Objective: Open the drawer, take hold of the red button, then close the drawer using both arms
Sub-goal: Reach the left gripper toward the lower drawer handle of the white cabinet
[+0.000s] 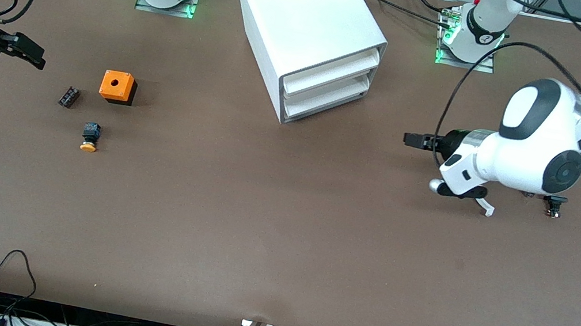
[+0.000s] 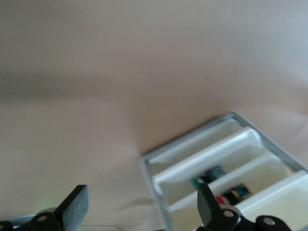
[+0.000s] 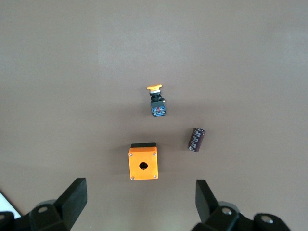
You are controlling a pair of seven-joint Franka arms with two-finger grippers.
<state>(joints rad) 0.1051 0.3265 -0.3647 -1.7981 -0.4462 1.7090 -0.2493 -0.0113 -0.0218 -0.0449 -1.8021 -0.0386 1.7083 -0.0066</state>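
Note:
The white cabinet (image 1: pixel 307 20) stands at the back middle of the table, its three drawers shut. The uppermost drawer (image 1: pixel 335 64) faces the left arm's end. My left gripper (image 1: pixel 409 139) is open and empty, level with the drawer fronts and a good gap from them. The left wrist view shows the drawer fronts (image 2: pixel 216 163) between my open fingers (image 2: pixel 72 209), with small dark parts dimly seen inside. The red-capped button can be made out. My right gripper (image 1: pixel 30 55) is open and empty, up over the right arm's end of the table; its fingers (image 3: pixel 72 197) are spread wide.
An orange box with a hole (image 1: pixel 118 86) (image 3: pixel 143 161), a dark cylinder (image 1: pixel 69 96) (image 3: pixel 196 139) and an orange-capped button (image 1: pixel 90 137) (image 3: pixel 156 98) lie near the right gripper. A small dark part (image 1: pixel 553 206) lies under the left arm.

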